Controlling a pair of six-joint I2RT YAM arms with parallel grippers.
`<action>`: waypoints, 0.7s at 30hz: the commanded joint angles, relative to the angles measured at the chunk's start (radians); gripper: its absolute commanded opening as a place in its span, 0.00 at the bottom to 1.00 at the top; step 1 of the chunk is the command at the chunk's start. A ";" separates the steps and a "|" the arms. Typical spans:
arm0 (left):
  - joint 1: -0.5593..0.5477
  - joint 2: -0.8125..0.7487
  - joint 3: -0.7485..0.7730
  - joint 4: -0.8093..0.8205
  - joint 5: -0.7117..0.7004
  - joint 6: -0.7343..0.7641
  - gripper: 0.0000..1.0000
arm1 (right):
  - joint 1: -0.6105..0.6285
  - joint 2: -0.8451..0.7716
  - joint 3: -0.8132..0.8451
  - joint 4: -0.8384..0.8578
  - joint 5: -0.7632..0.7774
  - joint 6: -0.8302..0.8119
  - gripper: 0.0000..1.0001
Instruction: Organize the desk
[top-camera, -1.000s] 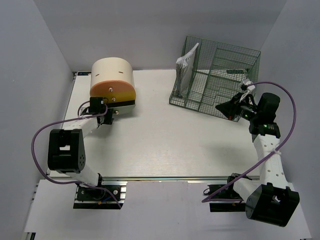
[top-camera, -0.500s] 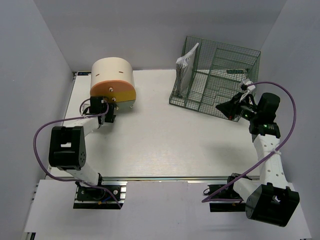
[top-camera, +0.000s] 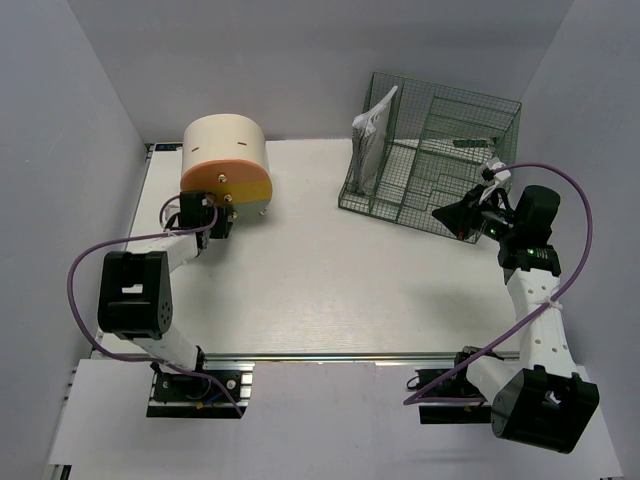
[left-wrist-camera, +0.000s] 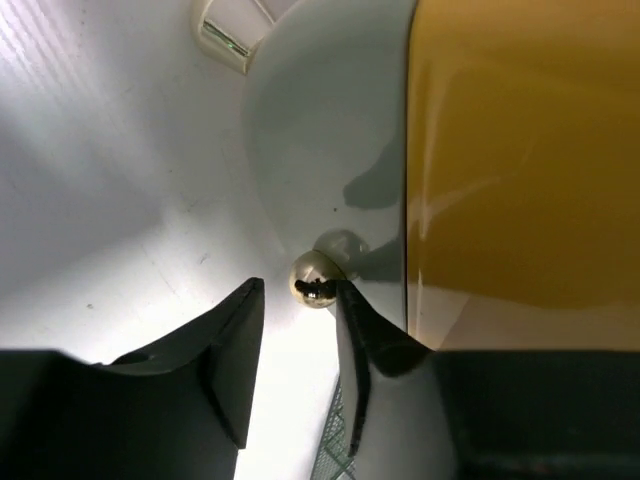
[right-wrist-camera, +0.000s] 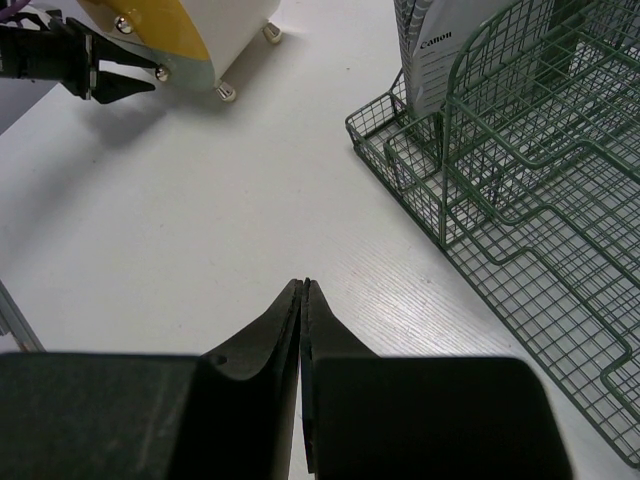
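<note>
The white desk (top-camera: 330, 270) carries a cream-and-orange round drawer box (top-camera: 226, 160) at the back left. My left gripper (top-camera: 214, 216) is pressed up to the box's lower front. In the left wrist view its jaws (left-wrist-camera: 300, 288) stand apart around a small metal knob (left-wrist-camera: 316, 279); the knob touches the right finger, with a gap to the left one. The orange front (left-wrist-camera: 520, 150) fills the right of that view. My right gripper (top-camera: 440, 215) hovers over the desk beside the green rack, shut and empty (right-wrist-camera: 303, 285).
A green wire rack (top-camera: 440, 150) stands at the back right with a white Canon package (right-wrist-camera: 430, 50) upright in its left slot. Grey walls enclose the desk on three sides. A metal rail (top-camera: 330, 358) runs along the front edge.
My left gripper has moved away from me, up to the box's front, and now has the knob between its fingers. The right arm has not moved.
</note>
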 joint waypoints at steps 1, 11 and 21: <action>0.010 -0.060 -0.013 -0.062 0.000 0.005 0.42 | -0.005 0.004 0.010 0.012 -0.006 -0.017 0.05; 0.038 -0.348 -0.096 -0.158 -0.128 0.137 0.41 | -0.005 0.019 0.005 0.003 -0.027 -0.030 0.07; 0.038 -0.523 -0.139 -0.145 0.007 0.640 0.00 | -0.005 0.052 0.014 -0.040 -0.067 -0.091 0.21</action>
